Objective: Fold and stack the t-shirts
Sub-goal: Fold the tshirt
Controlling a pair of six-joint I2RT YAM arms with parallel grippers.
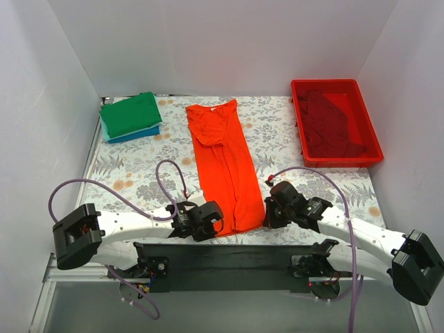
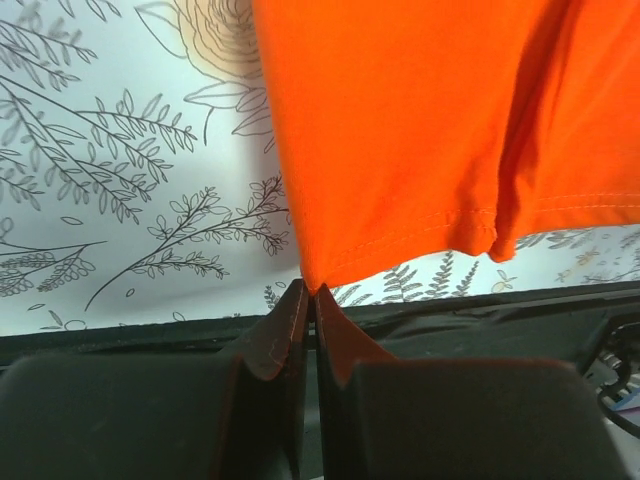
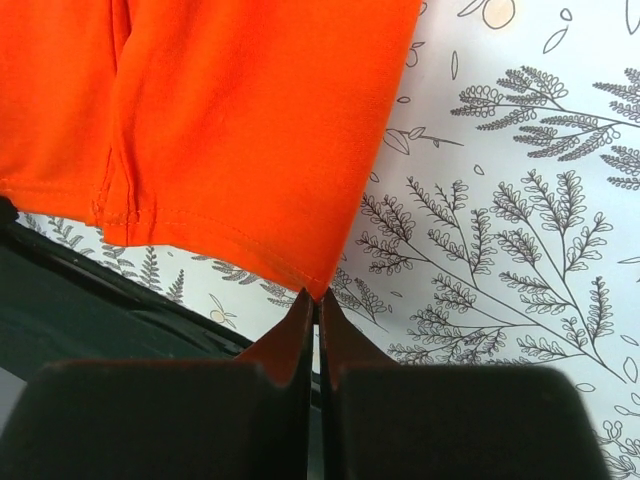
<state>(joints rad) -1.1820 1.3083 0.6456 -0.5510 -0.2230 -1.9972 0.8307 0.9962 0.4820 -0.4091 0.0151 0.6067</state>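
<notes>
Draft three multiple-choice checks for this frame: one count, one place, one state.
1. How many shirts lie outside the red bin? A. one B. three C. five
2. Where is the green shirt? A. in the red bin B. at the near edge C. on the blue shirt, far left
3. How do the left gripper and right gripper stand at the orange shirt? A. both shut on its near hem corners B. both open C. only the left shut

1 B: orange, green and blue lie outside it.
2 C: green rests atop blue.
3 A: each wrist view shows closed jaws pinching a corner.
</notes>
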